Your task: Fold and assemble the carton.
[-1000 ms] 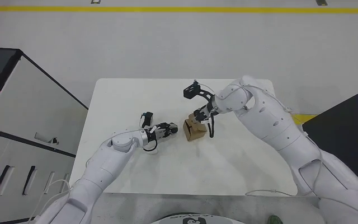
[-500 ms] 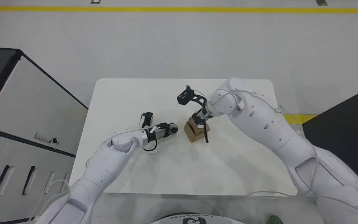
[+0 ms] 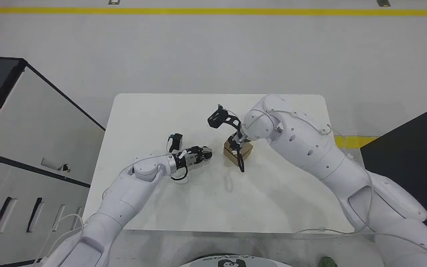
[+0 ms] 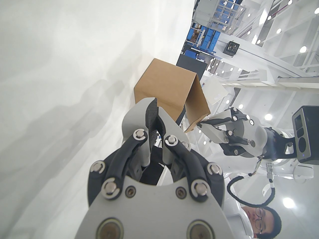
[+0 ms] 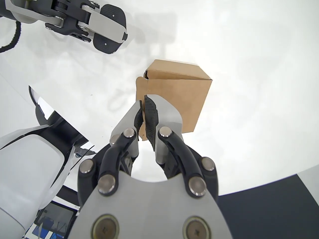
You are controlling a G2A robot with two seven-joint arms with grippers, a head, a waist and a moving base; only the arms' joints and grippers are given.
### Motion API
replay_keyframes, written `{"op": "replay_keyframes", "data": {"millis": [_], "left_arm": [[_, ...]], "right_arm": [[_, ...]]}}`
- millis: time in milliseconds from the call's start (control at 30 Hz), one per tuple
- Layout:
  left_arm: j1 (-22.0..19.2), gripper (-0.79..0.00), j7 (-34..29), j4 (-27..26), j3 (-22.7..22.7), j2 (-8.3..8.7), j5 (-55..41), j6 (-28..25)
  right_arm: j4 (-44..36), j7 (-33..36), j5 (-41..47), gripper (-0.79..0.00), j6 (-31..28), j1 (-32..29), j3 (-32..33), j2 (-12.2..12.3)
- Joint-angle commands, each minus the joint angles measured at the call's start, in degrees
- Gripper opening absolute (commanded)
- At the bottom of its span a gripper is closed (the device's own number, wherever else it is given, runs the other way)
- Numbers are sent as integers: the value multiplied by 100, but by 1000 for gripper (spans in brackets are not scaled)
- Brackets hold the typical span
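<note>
**Thin flap, slippery footing**

The smooth white surface (image 3: pixel 147 120) probably offers little grip, so the small boxy carton (image 5: pixel 189 100) of matte brown cardboard, resting near its middle, could skid or tip under a pull. The right claw (image 5: pixel 145 105) pinches only a thin flap (image 5: pixel 141 88), which may crease or slip free. The left claw (image 4: pixel 155 110), pressed together and empty, lies just beside the carton and braces nothing.

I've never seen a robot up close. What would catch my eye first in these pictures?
A small brown carton near the middle of the white table draws the eye at once. The right gripper is shut on one of its flaps. The left gripper is close beside the carton, shut and not touching it.
</note>
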Motion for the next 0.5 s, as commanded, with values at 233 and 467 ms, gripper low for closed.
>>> {"op": "replay_keyframes", "data": {"millis": [233,467], "left_arm": [[0,-785,0,0,0,0,0,0],[0,-785,0,0,0,0,0,0]], "right_arm": [[-127,169,-422,-533,-79,12,-53,-5],[-127,231,-573,-702,-142,-35,-57,-12]]}}
